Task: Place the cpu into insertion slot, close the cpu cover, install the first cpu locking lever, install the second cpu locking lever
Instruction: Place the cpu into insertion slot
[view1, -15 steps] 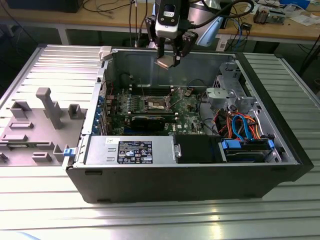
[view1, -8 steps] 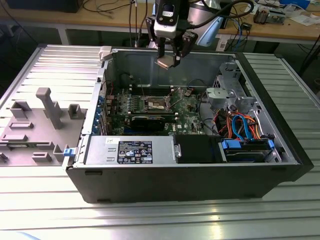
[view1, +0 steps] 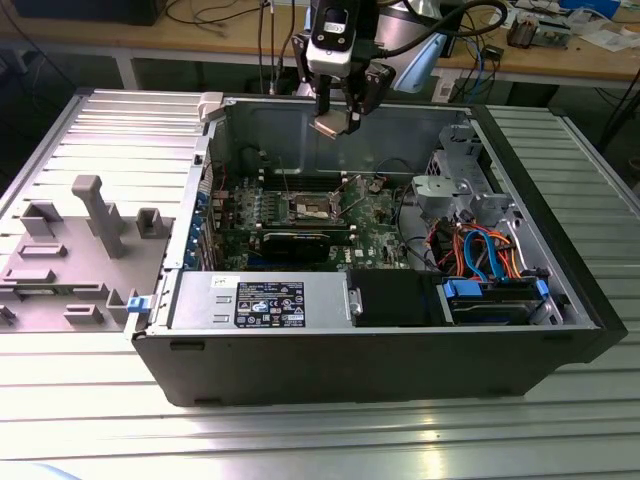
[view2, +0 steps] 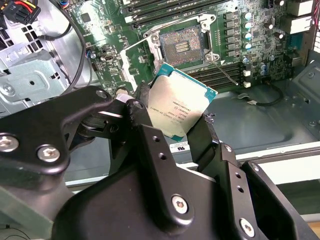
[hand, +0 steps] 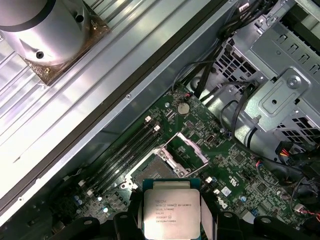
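At the left of the exterior view, a pale grey moulded plastic fixture tray (view1: 80, 240) is lying on the ribbed aluminium table (view1: 560, 130). Filling the centre is an open black steel computer case (view1: 350, 350), and deep inside it the green motherboard (view1: 370, 225) is carrying the square metal-rimmed insertion slot (view1: 312, 208). In the second wrist view the slot (view2: 182, 42) is showing its pale contact field uncovered, with nothing seated in it.

At the upper centre of the exterior view, the black two-fingered hand (view1: 337, 122) is hanging above the case, well apart from the slot. It is closed part-way onto the small flat square cpu with the dull silver-grey metal top (view1: 335, 124), its fingers (view2: 142, 97) pinching two opposite edges. In both wrist views the chip (view2: 182, 107) (hand: 171, 212) is sitting between the fingers, tilted in the second wrist view, with the hand (hand: 171, 220) gripping its sides.

The chip is probably handling as a light, stiff, thin plate with a smooth lid that is likely slippery, so an edge grip looks right. Its underside and the slot's contact field are probably fragile.

At the right, orange and blue cables (view1: 480, 250) are running beside a silver drive cage (view1: 450, 195).
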